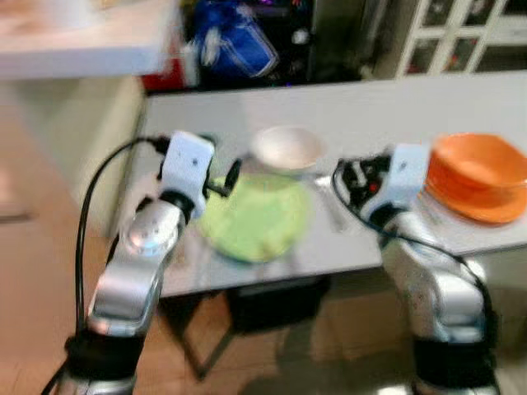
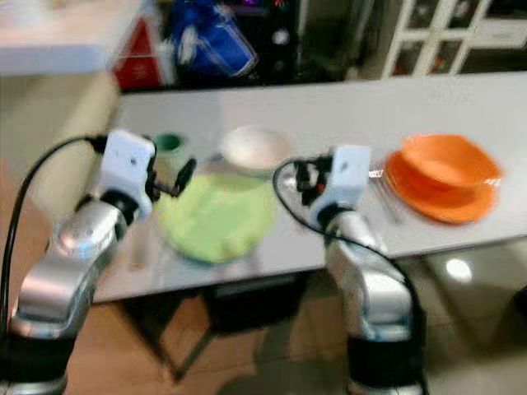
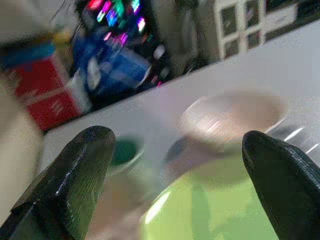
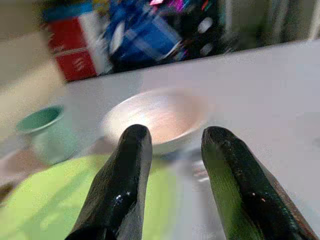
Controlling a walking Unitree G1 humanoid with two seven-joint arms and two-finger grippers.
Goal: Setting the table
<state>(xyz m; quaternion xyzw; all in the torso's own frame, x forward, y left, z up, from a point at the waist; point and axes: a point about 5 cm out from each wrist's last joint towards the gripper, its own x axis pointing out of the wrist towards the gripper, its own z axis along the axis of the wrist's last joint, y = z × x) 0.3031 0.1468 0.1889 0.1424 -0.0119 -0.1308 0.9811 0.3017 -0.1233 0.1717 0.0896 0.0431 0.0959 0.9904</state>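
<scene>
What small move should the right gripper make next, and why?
Probably ease the right gripper forward toward the white bowl: its fingers are open and empty, the bowl lies just ahead, beyond the green plate, and nothing is grasped yet.

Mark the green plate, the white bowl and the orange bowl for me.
green plate [image 1: 251, 218]: left eye view, middle of its face.
white bowl [image 4: 160, 117]: right wrist view, inside of the bowl.
orange bowl [image 2: 449, 162]: right eye view, its inside.

Two silver arms with white wrist blocks, black cables, and glossy black fingers [image 4: 125, 190].
</scene>
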